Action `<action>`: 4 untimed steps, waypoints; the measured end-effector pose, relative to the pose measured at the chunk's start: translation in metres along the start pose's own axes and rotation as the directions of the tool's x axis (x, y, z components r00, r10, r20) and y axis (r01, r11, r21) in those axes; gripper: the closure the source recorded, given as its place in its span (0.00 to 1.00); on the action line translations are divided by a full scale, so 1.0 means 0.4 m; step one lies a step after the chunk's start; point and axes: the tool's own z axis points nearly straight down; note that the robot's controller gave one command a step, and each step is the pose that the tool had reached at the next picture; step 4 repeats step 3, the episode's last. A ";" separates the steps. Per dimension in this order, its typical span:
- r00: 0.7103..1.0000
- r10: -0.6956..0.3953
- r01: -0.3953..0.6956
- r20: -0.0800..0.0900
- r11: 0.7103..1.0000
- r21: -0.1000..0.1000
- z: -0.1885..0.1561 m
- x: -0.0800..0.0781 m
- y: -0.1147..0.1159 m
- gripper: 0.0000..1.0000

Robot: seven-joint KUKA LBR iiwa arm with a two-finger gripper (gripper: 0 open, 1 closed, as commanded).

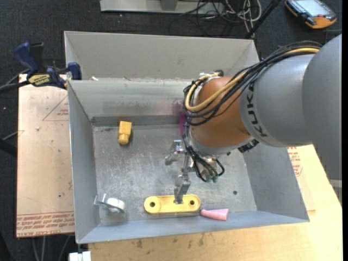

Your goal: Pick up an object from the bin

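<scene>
The arm (283, 99) reaches in from the right and bends steeply down. This puts its gripper (181, 188) low over the front of the grey bin (141, 162), most likely so it can meet a flat part from straight above. The gripper's lower metal tip overlaps the top edge of a yellow oblong plate (172, 204) that has rounded ends and 2 holes. Whether the tip touches the plate or hangs just above it cannot be told. Whether the claw stands apart or together cannot be told either, and nothing can be seen clamped in it.

The plate is the likely target, being the thing nearest the gripper. It lies flat on the bin floor, close to the front wall and about midway along it. That position leaves little room on the front side for a grasp, so the approach probably has to come from above.

4 loose things lie in plain sight in the bin, all well spread out rather than heaped:
- the plate
- a pink wedge (215, 215) just beside the plate's right end, against the front wall
- a clear, silvery piece (110, 204) in the front-left corner
- a small yellow block (125, 132) near the rear wall, well apart from the others

No pick has been made yet.
</scene>
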 end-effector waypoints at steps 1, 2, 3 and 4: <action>1.000 0.022 -0.022 0.010 1.000 0.003 0.119 0.088 -0.023 1.00; 1.000 0.021 -0.022 0.010 1.000 0.003 0.119 0.088 -0.023 1.00; 0.998 -0.063 0.063 0.000 0.998 0.005 -0.207 0.118 0.001 1.00; 0.998 -0.063 0.063 0.000 0.998 0.005 -0.207 0.118 0.001 1.00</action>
